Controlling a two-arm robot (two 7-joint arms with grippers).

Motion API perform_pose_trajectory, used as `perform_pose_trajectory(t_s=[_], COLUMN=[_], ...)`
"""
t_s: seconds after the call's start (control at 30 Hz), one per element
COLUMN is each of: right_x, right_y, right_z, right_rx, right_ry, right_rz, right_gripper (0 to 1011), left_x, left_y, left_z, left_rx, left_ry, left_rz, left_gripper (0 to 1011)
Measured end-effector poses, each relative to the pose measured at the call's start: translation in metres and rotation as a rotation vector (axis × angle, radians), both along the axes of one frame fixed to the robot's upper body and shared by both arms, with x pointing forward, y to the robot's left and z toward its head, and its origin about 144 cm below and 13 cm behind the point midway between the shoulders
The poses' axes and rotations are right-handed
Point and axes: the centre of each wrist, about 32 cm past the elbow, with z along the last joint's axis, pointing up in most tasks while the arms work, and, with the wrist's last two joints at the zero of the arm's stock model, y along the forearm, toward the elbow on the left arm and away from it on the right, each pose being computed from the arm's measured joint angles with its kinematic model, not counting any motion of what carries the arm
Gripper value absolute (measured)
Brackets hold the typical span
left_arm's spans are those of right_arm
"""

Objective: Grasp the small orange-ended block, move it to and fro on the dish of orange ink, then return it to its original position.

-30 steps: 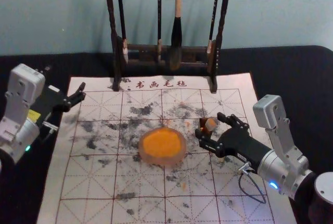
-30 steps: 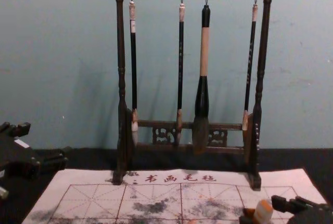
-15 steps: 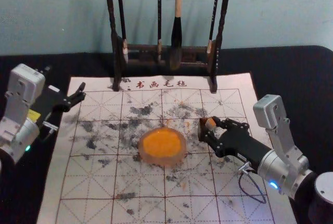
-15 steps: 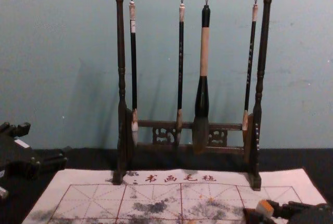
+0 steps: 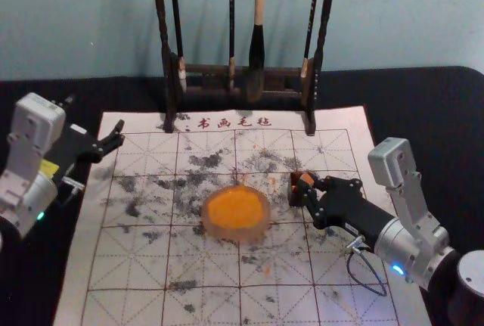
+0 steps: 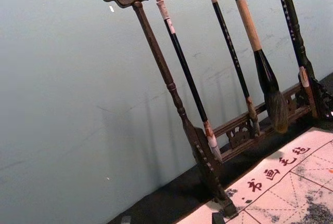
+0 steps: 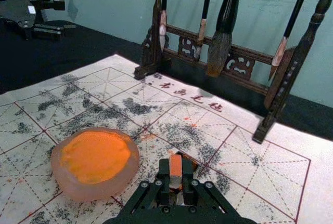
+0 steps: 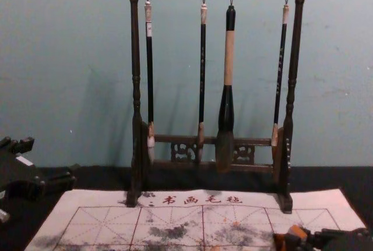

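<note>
1. The right gripper's jaws, apart around the block a second ago, have drawn together; the right gripper (image 5: 311, 187) now clasps the orange-ended block (image 7: 176, 167).
2. The block is at the dark holder (image 5: 295, 194), between the dish (image 5: 209, 225) and the mat's (image 5: 113, 273) right edge; whether it has lifted is unclear.
3. The grasp looks ready for the ink strokes, likely after a raise clear of the holder.
4. The left gripper (image 5: 111, 138) idles, spread, by the mat's far left corner.

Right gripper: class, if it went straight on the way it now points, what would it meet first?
The right gripper, holding the orange-ended block, would probably meet the small dark box just ahead; height is unclear, so it might pass over.
</note>
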Motion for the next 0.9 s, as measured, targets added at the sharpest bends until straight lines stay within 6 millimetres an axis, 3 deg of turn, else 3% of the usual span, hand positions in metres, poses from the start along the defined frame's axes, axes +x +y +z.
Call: perform_pose_trajectory(t_s=[0.5,0.9], right_x=[0.003,0.011], right_y=[-0.001,-0.009], right_z=[0.007,0.041], right_rx=[0.033,0.068], right_ry=[0.017,0.011], right_rz=[-0.019,0.034], right_gripper=[108,108], left_x=[0.0,0.0], left_y=[0.0,0.0], left_z=[0.0,0.0], left_rx=[0.0,0.0], left_ry=[0.0,0.0], left_rz=[0.0,0.0], left_gripper=[1001,1001])
